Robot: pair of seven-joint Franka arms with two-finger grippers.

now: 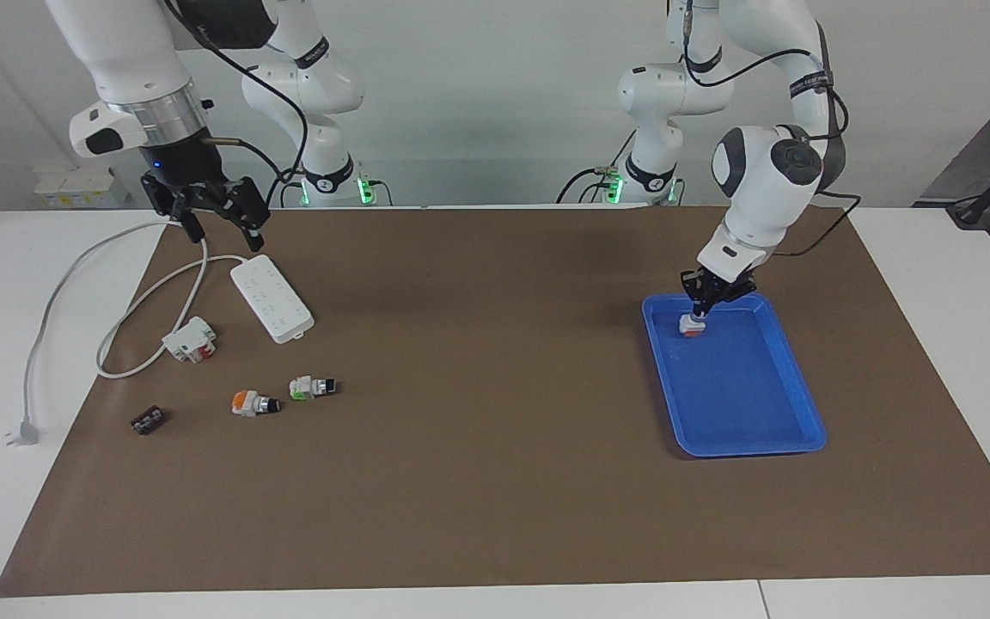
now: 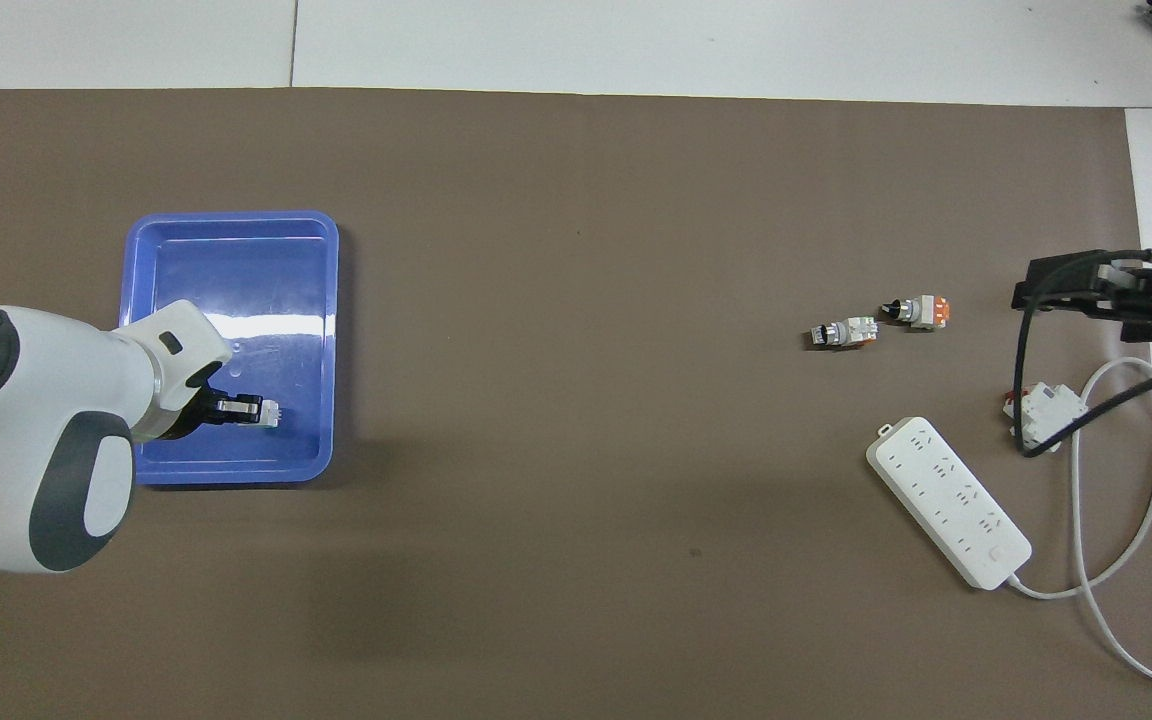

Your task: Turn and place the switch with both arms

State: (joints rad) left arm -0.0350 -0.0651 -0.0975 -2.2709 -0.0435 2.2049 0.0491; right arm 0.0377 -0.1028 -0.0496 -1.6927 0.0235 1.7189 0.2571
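Note:
The switch [image 1: 691, 326] is a small white block with a red-orange underside. It stands in the blue tray [image 1: 748, 448], in the corner nearest the robots. My left gripper [image 1: 701, 311] comes down on it from above and is shut on its upper end. In the overhead view the left gripper [image 2: 241, 408] covers most of the switch [image 2: 270, 414] inside the tray [image 2: 236, 217]. My right gripper [image 1: 224, 234] is open and empty. It hangs over the cable at the right arm's end of the table and also shows in the overhead view [image 2: 1041, 296].
A white power strip [image 1: 271, 301] with a looping cable lies at the right arm's end. Beside it is a white-and-red block [image 1: 190, 339]. Farther from the robots lie an orange-topped switch [image 1: 253, 403], a paler-green switch [image 1: 313, 388] and a small black part [image 1: 149, 420].

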